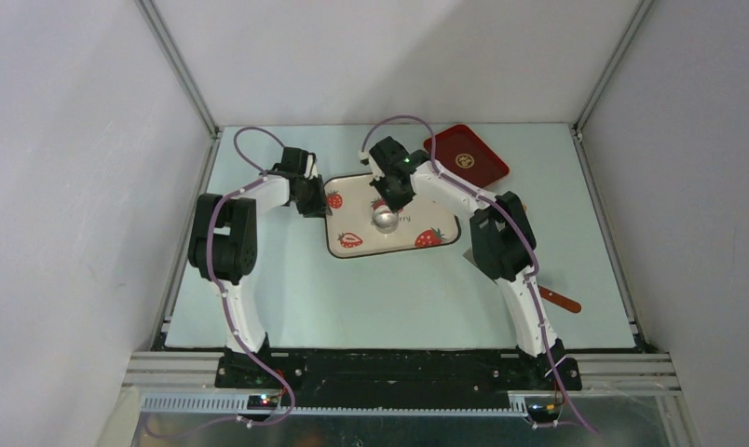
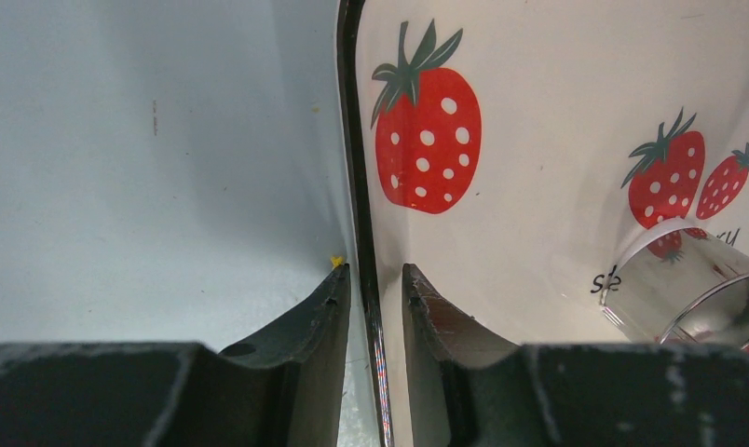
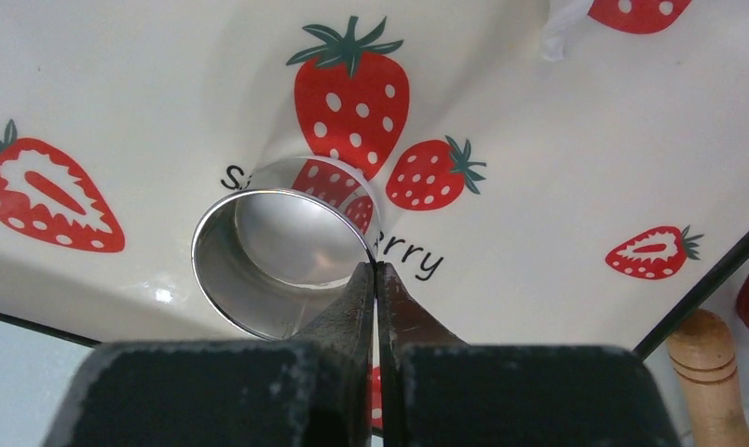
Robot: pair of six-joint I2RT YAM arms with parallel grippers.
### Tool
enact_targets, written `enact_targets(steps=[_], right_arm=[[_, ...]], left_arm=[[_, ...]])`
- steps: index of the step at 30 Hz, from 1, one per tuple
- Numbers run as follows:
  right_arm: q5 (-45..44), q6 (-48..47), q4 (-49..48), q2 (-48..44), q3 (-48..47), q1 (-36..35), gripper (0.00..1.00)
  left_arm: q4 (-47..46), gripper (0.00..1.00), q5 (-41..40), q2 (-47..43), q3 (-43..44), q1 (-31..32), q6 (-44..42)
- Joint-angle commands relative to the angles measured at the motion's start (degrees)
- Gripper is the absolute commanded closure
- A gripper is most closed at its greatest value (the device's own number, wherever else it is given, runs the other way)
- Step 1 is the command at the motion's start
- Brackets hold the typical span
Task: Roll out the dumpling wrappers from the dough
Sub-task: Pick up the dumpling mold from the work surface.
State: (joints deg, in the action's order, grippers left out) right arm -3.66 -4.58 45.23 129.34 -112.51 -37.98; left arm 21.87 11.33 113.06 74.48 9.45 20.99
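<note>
No dough and no dumpling wrappers are plainly in view; a small whitish scrap (image 3: 562, 28) lies near the tray's far edge, and I cannot tell what it is. The cream strawberry-print tray (image 1: 399, 240) lies mid-table. On it stands a small silvery round cup (image 1: 385, 220). My right gripper (image 3: 375, 265) is shut on the far rim of the cup (image 3: 259, 279), one finger inside and one outside. My left gripper (image 2: 371, 270) straddles the left rim of the tray (image 2: 538, 112), jaws closed narrowly about it.
A dark red tray (image 1: 466, 155) sits at the back right. A wooden rolling pin end (image 3: 704, 372) lies just off the strawberry tray's right edge. A reddish-brown handle (image 1: 559, 300) pokes out by the right arm's base. Metal rails border the table.
</note>
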Motion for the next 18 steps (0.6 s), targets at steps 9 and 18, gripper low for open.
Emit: enact_targets(steps=[9,18], right_arm=[[5.0,0.3,3.5,-8.3,-4.9,1.0,1.00],[9.1,1.0,4.4,-12.6,-5.1,1.4,1.00]], left_arm=[[2.1,0.67,-1.1,0.9,-0.3,-0.3,-0.4],[2.2,0.67,-1.3,0.9,-0.2,-0.3,-0.4]])
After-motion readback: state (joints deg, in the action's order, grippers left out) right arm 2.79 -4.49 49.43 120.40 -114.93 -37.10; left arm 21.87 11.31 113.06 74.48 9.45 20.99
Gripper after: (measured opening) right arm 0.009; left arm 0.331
